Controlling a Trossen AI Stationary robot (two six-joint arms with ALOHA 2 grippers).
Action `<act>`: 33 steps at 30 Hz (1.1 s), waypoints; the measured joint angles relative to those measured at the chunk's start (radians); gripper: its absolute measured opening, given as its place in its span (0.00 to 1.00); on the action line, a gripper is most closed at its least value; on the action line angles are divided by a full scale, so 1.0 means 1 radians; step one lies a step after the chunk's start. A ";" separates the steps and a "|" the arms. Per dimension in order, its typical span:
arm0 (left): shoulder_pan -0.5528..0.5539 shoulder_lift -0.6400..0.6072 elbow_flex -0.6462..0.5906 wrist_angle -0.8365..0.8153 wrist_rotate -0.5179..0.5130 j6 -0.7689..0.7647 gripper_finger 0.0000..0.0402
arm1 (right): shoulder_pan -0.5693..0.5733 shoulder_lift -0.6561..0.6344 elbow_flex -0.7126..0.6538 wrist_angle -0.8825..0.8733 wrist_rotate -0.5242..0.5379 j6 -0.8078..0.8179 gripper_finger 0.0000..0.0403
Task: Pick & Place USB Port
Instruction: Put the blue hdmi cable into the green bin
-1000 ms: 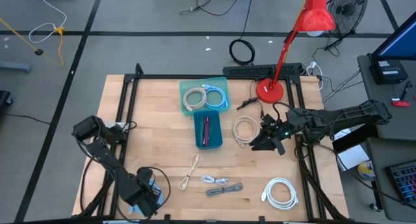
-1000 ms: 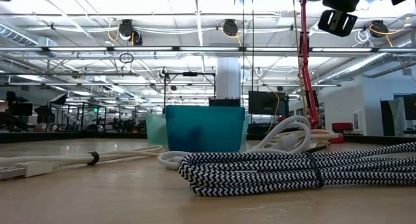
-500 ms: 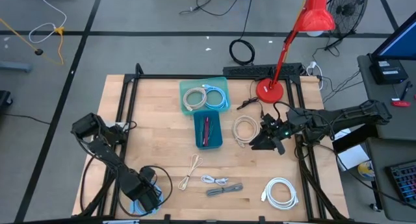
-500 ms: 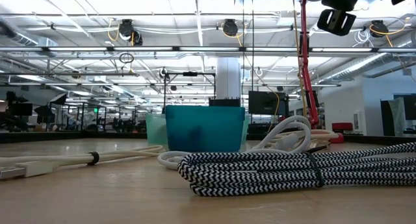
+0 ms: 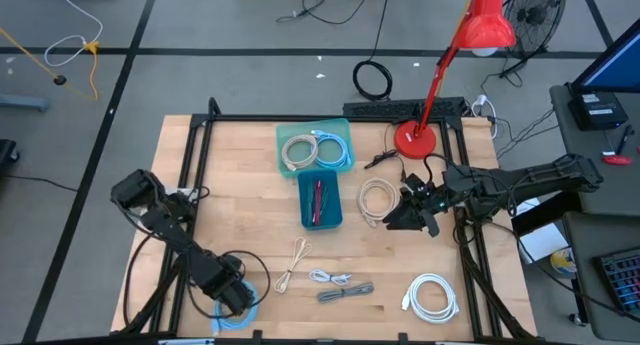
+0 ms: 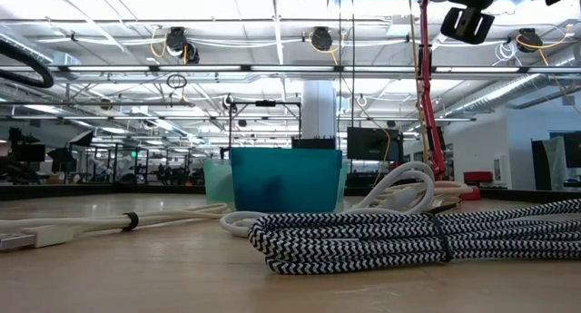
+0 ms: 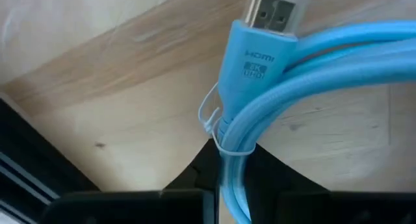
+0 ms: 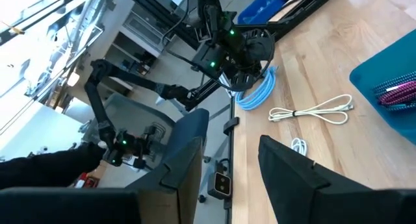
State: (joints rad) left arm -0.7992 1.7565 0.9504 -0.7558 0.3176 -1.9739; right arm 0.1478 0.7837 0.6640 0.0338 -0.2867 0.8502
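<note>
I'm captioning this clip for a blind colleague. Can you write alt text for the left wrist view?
A coiled light blue HDMI cable fills the view, its silver-tipped plug pointing away from the camera, with the left tool closed on the strands at the frame's bottom. A thin clear tie binds the coil just behind the plug, above a pale wooden table.

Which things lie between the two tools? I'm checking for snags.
In the high view, between the left tool and right tool lie the thin beige cable, the grey braided cable and the dark blue bin.
</note>
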 joint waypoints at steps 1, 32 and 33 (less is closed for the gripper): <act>0.007 -0.014 -0.001 -0.006 -0.011 -0.004 0.09 | 0.000 0.000 0.000 0.000 0.000 -0.001 0.35; 1.244 -0.109 0.563 -0.137 -0.261 1.104 0.09 | -0.057 0.000 0.000 -0.022 0.103 0.016 0.35; 1.266 -0.064 0.603 -0.146 -0.228 1.140 0.09 | -0.063 0.000 0.000 -0.023 0.116 0.023 0.35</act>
State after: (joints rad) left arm 0.4667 1.6930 1.5533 -0.9015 0.0894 -0.8336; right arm 0.0850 0.7837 0.6643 0.0104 -0.1704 0.8734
